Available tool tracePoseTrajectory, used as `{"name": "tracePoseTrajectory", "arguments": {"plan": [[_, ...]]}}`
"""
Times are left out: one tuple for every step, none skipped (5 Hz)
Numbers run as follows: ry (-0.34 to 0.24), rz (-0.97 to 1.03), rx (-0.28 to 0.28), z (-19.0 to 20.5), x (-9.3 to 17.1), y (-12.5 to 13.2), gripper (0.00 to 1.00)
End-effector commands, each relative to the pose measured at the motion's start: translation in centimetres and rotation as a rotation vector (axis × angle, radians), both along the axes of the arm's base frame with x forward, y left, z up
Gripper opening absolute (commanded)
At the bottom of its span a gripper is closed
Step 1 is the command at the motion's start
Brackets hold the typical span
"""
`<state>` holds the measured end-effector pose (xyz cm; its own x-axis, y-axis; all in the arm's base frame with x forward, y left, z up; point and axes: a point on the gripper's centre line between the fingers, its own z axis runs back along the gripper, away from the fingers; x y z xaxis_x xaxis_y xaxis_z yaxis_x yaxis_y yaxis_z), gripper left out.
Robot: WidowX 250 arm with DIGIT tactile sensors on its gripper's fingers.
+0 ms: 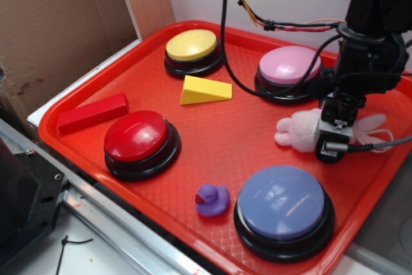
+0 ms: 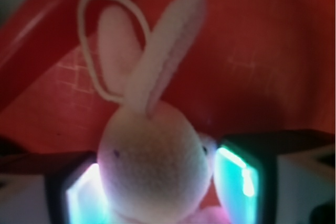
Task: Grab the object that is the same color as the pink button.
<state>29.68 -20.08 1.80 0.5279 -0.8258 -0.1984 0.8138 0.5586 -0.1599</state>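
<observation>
Pale-pink fluff fills my wrist view: the small plush bunny [image 2: 149, 169] with long ears, a dark eye and a thin loop string sits between my two fingers [image 2: 239, 174], its head just at their inner faces. My jaws stand apart on either side of it; the left pad seems to meet the fur, but I cannot tell whether they press it. From the exterior view my gripper [image 1: 336, 134] hangs low over the bunny [image 1: 296, 130], which lies on the red plastic tray [image 1: 212, 120] at its right side, ears [image 1: 373, 123] pointing away from the centre. Just behind the bunny stands the large round dome button with a glossy light-pink top on a black base [image 1: 288, 69], near but apart from it. In front of the bunny sits the lavender-blue dome button [image 1: 283, 209], with a small purple rubber duck [image 1: 211, 199] just beside it. Farther left are a red dome button [image 1: 138, 141], a red rectangular block [image 1: 92, 113], a yellow wedge [image 1: 203, 90] and a yellow dome button [image 1: 192, 49].
</observation>
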Motion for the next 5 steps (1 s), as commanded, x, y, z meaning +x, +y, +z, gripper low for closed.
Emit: {"name": "tracePoseTrajectory", "arguments": {"plan": [[-0.195,0.289,0.025,8.7,-2.2,2.6,0.00],[-0.275,0.546,-0.114,13.2,-5.3,5.4,0.00],[-0.312,0.803,-0.175,17.9,-8.0,8.1,0.00],[-0.395,1.048,-0.180,22.6,-9.9,9.9,0.00],[-0.435,1.060,-0.094,27.6,-9.8,9.4,0.00]]}}
